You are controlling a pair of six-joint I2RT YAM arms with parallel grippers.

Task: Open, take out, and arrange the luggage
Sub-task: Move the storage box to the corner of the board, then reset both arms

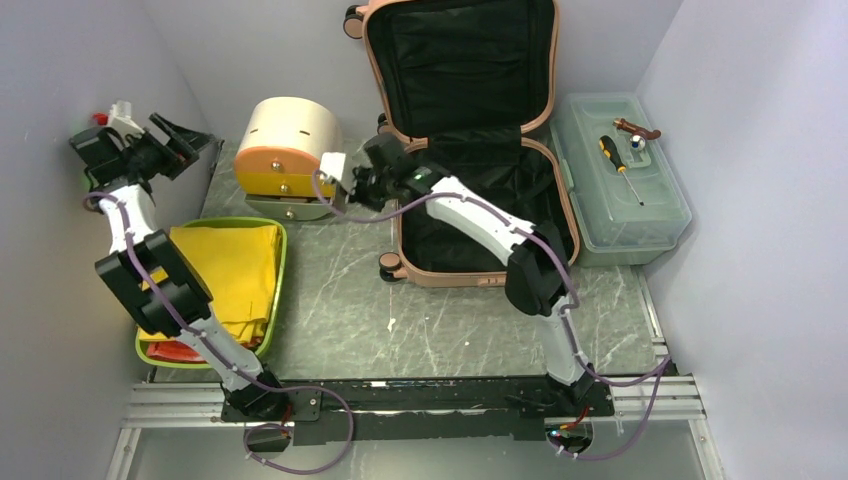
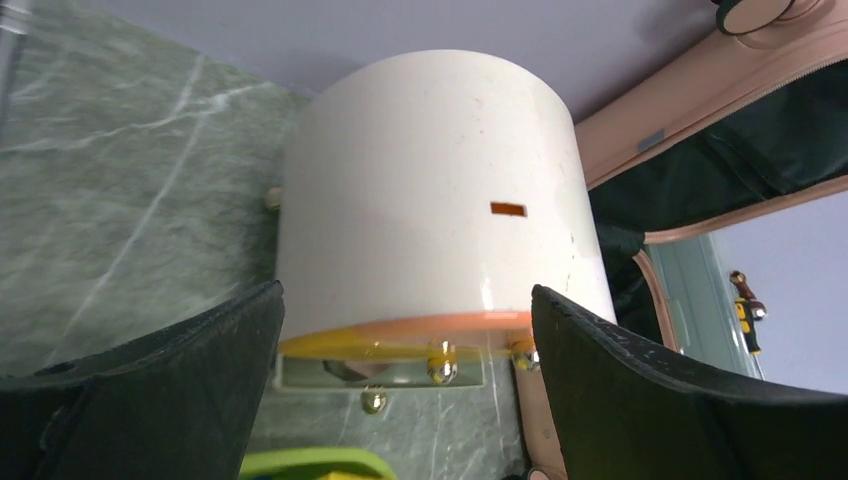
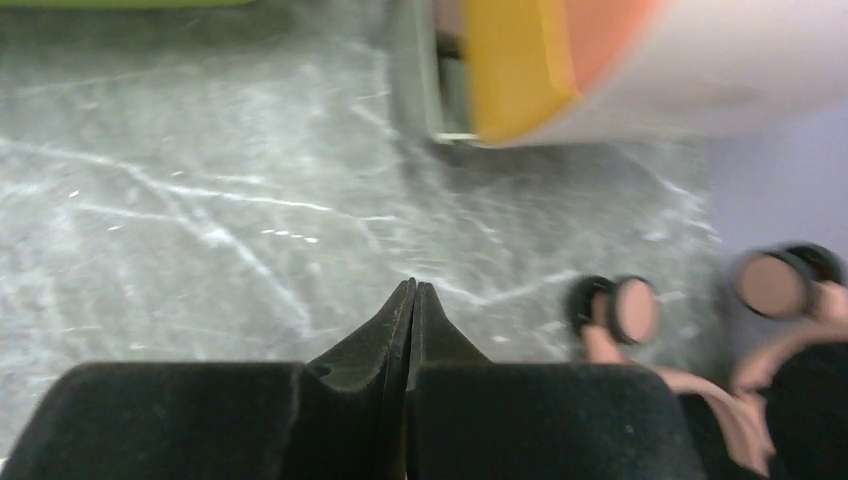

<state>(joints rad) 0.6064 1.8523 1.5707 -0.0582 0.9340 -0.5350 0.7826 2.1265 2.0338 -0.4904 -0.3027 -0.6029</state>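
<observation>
Top external, cream box (image 1: 288, 135) beside open luggage (image 1: 465, 70)

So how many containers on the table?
4: salmon-pink hard-shell suitcase, back centre; translucent grey-green plastic toolbox to its right; cream half-round drawer box to its left; lime-green tray, near left.

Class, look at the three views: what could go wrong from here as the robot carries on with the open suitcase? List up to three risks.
1. The shut right end effector hovers close to the cream drawer box; a swing might knock it.
2. The right arm reaches across the luggage rim and might snag there.
3. Shoving the luggage could shake the loose screwdriver off the toolbox.
</observation>
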